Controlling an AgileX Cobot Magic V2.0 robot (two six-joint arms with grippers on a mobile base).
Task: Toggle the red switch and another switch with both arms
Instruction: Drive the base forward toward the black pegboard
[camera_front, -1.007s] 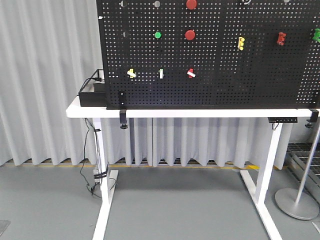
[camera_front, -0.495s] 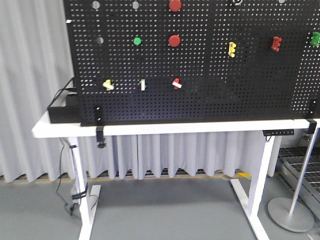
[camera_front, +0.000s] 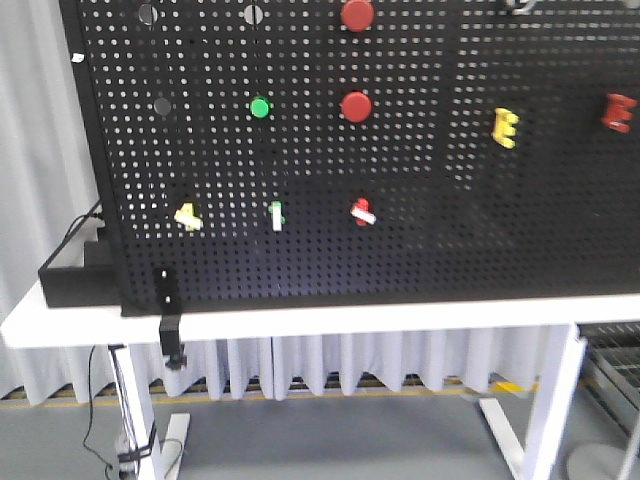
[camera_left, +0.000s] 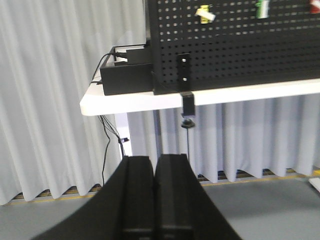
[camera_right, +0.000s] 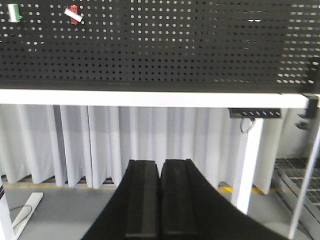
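On the black pegboard (camera_front: 420, 230) the small red switch (camera_front: 362, 212) with a white lever tip sits in the lower row. Left of it along that row is the pale yellow switch (camera_front: 188, 215). The red switch (camera_right: 73, 14) also shows at the top left of the right wrist view, and the yellow switch (camera_left: 204, 13) at the top of the left wrist view. My left gripper (camera_left: 154, 159) and right gripper (camera_right: 160, 162) are both shut on nothing, low and well short of the board. Neither arm appears in the front view.
A green-based toggle (camera_front: 276, 215) sits between the two switches. Two big round red buttons (camera_front: 356, 106) and a green button (camera_front: 260, 107) are higher up. The board stands on a white table (camera_front: 300, 320), with a black box (camera_front: 75, 282) and a clamp (camera_front: 171, 325) at the left.
The front view has closed in on the board and swung right: the switches have grown and slid down in the picture, and the table's left edge is nearer the frame edge.
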